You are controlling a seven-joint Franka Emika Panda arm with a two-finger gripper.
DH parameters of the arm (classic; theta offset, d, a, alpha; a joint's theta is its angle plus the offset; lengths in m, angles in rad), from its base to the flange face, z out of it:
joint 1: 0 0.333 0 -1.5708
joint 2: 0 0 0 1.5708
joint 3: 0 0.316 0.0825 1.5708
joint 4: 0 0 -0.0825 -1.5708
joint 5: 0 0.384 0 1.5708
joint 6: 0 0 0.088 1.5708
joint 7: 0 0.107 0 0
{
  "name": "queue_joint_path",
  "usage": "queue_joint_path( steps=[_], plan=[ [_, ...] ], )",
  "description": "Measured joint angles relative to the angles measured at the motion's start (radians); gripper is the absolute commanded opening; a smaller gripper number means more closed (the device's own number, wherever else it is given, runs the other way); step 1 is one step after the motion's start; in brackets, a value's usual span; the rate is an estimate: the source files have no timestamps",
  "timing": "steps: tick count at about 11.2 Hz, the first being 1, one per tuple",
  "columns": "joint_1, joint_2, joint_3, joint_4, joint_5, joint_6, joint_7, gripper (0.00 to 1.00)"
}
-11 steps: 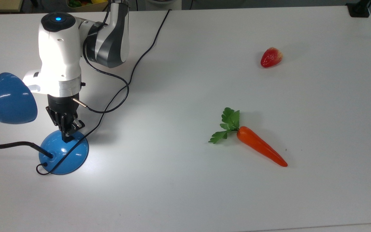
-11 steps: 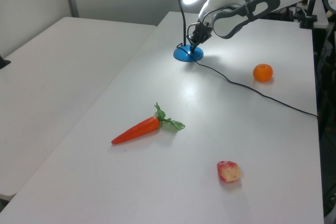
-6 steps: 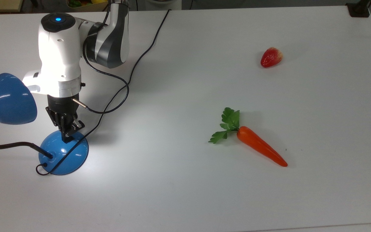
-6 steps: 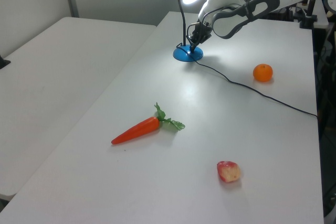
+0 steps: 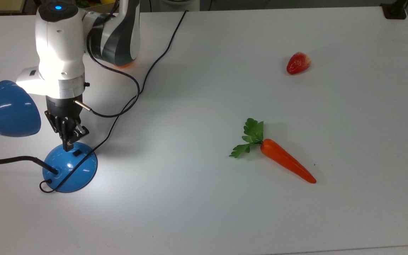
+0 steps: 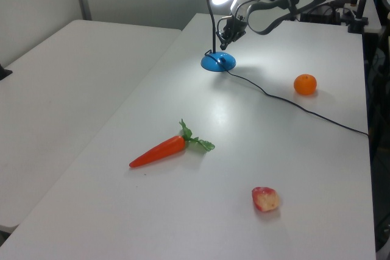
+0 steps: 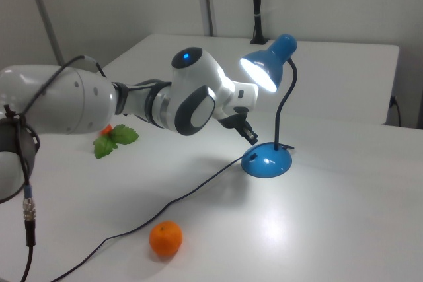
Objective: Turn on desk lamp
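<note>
**A:** Gripper point(image 5: 67, 140) lifted off the lamp point(image 5: 70, 167) base since a second ago, right? Switch point(image 5: 77, 153) is uncovered now.

**B:** Yep, fingers look pinched together, holding nothing, hovering just above the base. Lamp's at the top view's near left, shade point(image 7: 269, 64) glowing, so I'd say pressing is done and it just needs to back away.

**A:** Any containers?

**B:** None. Just a carrot point(image 5: 286, 163), strawberry point(image 5: 298, 63), and an orange point(image 6: 304, 84) on the table point(image 5: 225, 212).
</note>
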Motion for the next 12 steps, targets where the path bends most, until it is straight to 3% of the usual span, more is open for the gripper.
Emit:
queue_joint_path(
  steps=[5, 7, 9, 12],
  plan=[
    [0.035, -0.155, 0.007, -0.094, -0.007, -0.262, -0.058, 0.00],
    [0.051, -0.223, 0.010, -0.104, -0.006, -0.434, -0.142, 0.10],
    [0.070, -0.291, 0.010, -0.115, 0.004, -0.585, -0.236, 0.33],
    [0.070, -0.408, 0.008, -0.136, 0.046, -0.797, -0.416, 0.98]
  ],
)
